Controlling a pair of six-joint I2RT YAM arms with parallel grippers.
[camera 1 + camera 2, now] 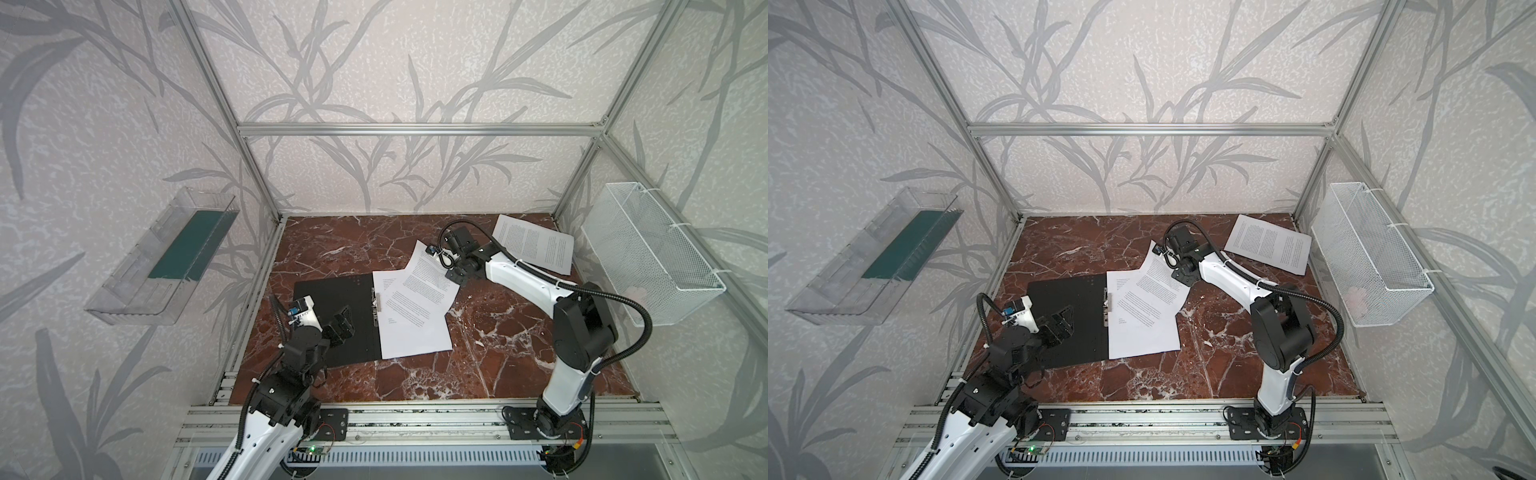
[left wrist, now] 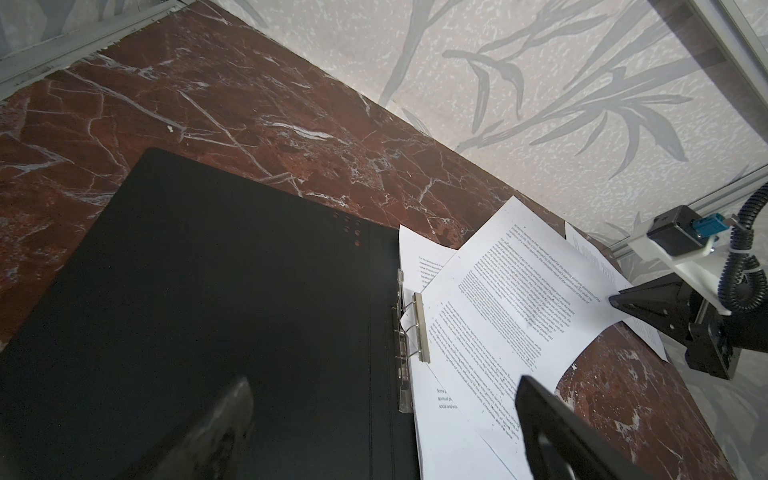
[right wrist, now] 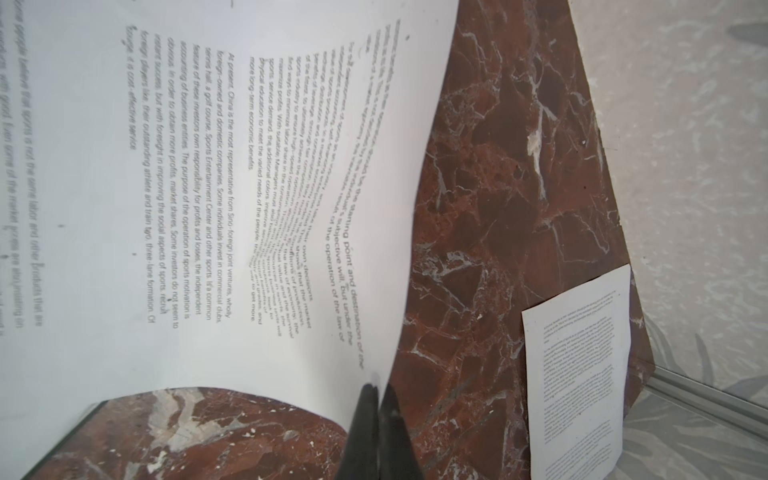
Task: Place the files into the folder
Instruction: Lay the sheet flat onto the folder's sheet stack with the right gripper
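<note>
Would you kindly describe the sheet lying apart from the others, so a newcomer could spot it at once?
Find the white wire basket on the right wall. Beside it, in the table's far right corner, lies one sheet. Unlike the sheets at the black folder, it lies alone.

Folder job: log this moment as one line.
folder open | right gripper shut on top sheet | left gripper open over folder | far sheet outside folder

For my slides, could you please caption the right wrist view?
Right gripper shut on the edge of a curling printed sheet; a second sheet lies flat on the marble table.
</note>
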